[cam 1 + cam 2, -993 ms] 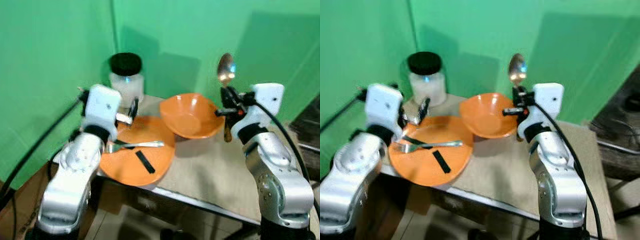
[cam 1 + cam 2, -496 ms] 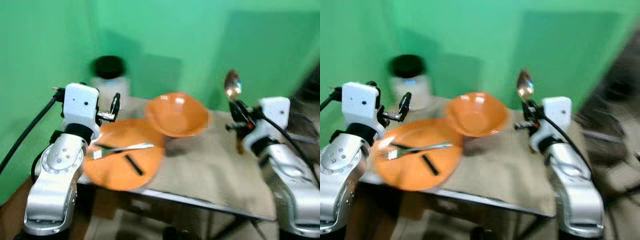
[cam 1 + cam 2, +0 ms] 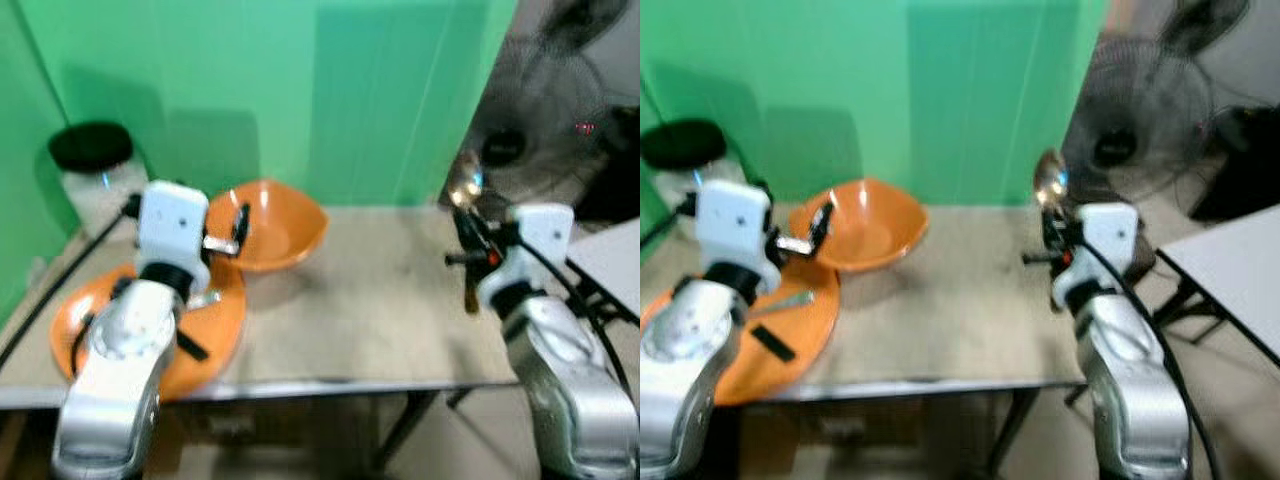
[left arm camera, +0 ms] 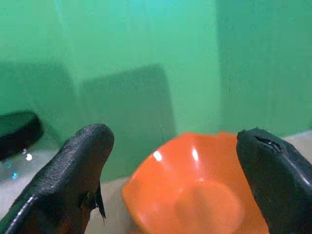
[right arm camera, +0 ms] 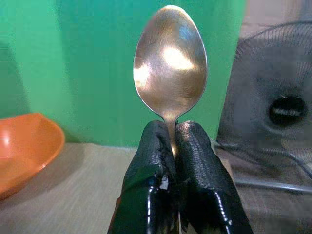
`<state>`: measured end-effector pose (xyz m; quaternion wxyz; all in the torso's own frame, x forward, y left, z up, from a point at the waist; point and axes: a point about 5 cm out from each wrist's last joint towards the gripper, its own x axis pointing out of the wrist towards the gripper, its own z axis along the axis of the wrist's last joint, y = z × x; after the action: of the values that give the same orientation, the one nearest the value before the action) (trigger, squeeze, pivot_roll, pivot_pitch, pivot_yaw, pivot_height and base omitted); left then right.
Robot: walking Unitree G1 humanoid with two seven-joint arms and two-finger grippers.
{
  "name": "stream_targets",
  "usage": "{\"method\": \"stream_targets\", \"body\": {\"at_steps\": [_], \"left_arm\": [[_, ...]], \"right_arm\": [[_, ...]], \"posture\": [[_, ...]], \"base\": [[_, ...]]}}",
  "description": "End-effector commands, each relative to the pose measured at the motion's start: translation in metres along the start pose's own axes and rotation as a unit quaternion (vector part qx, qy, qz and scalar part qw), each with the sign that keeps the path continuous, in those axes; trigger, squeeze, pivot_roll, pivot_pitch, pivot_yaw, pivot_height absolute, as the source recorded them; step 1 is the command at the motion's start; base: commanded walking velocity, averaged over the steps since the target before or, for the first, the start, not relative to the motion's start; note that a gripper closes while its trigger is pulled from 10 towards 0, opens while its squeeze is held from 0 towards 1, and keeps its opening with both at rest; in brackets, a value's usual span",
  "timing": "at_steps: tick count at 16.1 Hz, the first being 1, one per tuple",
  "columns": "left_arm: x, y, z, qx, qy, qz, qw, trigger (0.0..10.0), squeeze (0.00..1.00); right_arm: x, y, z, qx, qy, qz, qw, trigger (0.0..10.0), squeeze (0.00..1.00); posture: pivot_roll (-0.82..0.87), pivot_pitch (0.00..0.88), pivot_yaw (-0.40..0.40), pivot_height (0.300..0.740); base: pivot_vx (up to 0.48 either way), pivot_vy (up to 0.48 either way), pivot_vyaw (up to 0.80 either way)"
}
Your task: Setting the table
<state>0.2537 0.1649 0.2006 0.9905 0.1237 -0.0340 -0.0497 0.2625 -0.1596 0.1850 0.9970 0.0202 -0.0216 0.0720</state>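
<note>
**Soft, blurred head views; sharper wrist views**

Both eye views were soft with motion blur, and the edges of the arms and the orange bowl were smeared. The light was even and quite bright. Dull shadows lay on the green wall behind the jar. In the right wrist view the spoon was sharp and carried bright glare spots. In the left wrist view the black fingertips were close and unfocused, and small highlights shone inside the bowl.
</note>
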Motion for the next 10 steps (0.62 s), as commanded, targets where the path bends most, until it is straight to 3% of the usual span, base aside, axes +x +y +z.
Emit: {"method": "stream_targets", "body": {"at_steps": [1, 5, 10], "left_arm": [[0.0022, -0.0059, 0.0041, 0.001, -0.008, -0.013, 1.0, 10.0, 0.57], [0.0061, -0.0075, 0.0107, -0.005, -0.02, -0.011, 1.0, 10.0, 0.57], [0.0092, -0.0093, 0.0126, -0.008, -0.022, -0.011, 1.0, 10.0, 0.56]], "right_arm": [[-0.0025, -0.0047, 0.0031, -0.004, -0.007, -0.025, 1.0, 10.0, 0.0], [-0.0017, -0.001, 0.0043, -0.002, -0.008, -0.032, 0.999, 10.0, 0.0], [-0.0017, -0.0003, 0.0024, -0.003, -0.007, -0.04, 0.999, 10.0, 0.0]], "posture": [[-0.03, 0.017, -0.039, 0.74], [-0.04, 0.022, -0.036, 0.74], [-0.04, 0.028, -0.036, 0.74]], "base": [[0.0, 0.0, -0.8], [0.0, 0.0, -0.8], [0.0, -0.287, -0.68]]}}
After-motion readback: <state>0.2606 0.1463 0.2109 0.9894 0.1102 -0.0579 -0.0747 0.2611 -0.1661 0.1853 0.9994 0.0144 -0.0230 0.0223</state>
